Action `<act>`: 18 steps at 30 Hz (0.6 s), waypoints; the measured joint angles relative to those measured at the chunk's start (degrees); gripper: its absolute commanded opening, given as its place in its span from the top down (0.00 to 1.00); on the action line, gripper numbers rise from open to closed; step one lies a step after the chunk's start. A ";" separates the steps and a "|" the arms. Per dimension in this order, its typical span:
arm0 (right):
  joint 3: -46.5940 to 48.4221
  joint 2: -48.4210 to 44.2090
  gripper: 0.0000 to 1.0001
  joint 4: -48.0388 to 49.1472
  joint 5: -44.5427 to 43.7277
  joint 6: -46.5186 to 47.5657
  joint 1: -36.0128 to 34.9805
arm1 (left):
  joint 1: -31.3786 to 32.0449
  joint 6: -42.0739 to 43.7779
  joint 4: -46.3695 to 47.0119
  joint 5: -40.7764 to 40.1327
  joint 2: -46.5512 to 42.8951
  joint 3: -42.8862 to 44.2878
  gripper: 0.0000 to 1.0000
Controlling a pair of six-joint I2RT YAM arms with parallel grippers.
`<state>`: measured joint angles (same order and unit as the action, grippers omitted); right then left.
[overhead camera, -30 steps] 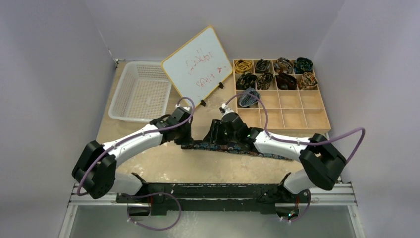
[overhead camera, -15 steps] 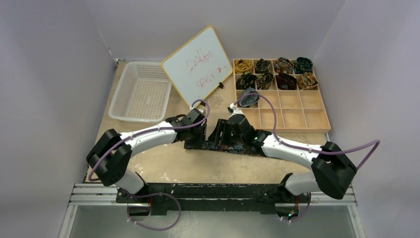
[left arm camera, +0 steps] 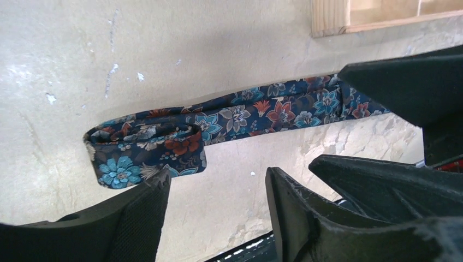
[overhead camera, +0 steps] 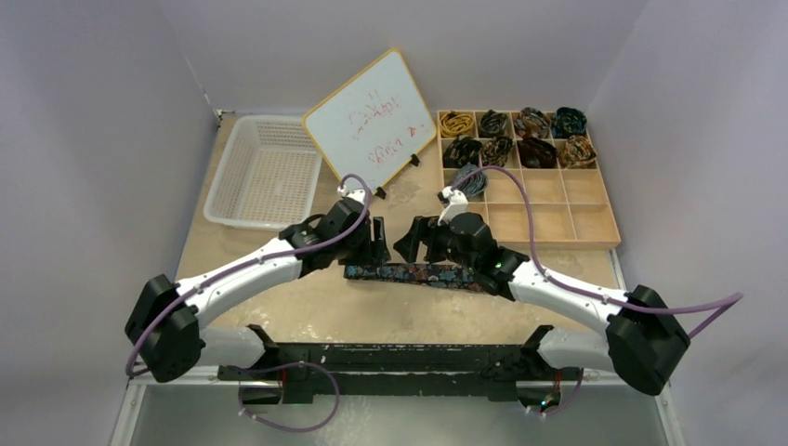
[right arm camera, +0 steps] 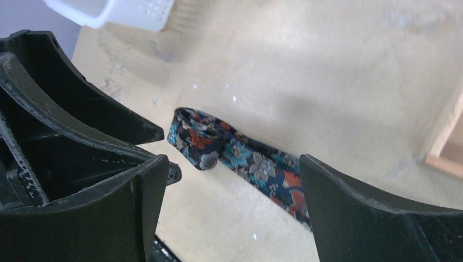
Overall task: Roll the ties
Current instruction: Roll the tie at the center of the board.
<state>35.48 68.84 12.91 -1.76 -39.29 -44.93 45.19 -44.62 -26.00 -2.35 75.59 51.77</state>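
A: Top view first. Whereabouts of the loose tie point(overhead camera: 418, 275)?

B: Stretched flat across the middle of the surface point(overhead camera: 307, 311), parallel to the near edge, with its right stretch hidden under the right arm point(overhead camera: 558, 288). Probably laid straight so as to roll evenly from one end. Left gripper point(overhead camera: 376, 246) and right gripper point(overhead camera: 415, 247) hang side by side over its left part, both spread, clasping nothing. Rolled ties point(overhead camera: 516, 135) already filed in the tray point(overhead camera: 525, 243) at the far right corner.

A: And the left wrist view?

B: Shows the tie's end doubled over into a small fold point(left arm camera: 147, 153), just beyond the left gripper point(left arm camera: 215, 180). Jaws well apart, bare surface between them. Seemingly just let go of that fold and backing away from it.

A: Right wrist view?

B: Same fold point(right arm camera: 199, 136) from the other side. Right gripper point(right arm camera: 232, 162) very wide, with the tie below the gap and nothing held. Likely spread that far to come down across the strip's full width.
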 measured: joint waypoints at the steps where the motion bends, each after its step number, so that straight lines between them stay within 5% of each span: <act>1: -0.11 0.00 0.07 1.46 0.22 1.99 0.00 | 0.00 -0.20 -0.13 -0.50 -1.01 -0.24 0.34; 7: -4.11 -0.66 0.01 14.10 4.94 14.40 -0.02 | -1.77 -0.90 -2.23 -3.67 -7.08 -2.47 0.31; 18: 1.99 13.20 0.01 17.64 16.39 39.17 -5.42 | -20.11 -0.87 -4.37 3.30 -18.14 -13.27 0.28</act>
<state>37.47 82.04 30.55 14.63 -0.12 -50.35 25.08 -45.50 -30.37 0.95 57.45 38.50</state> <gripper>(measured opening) 0.987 0.712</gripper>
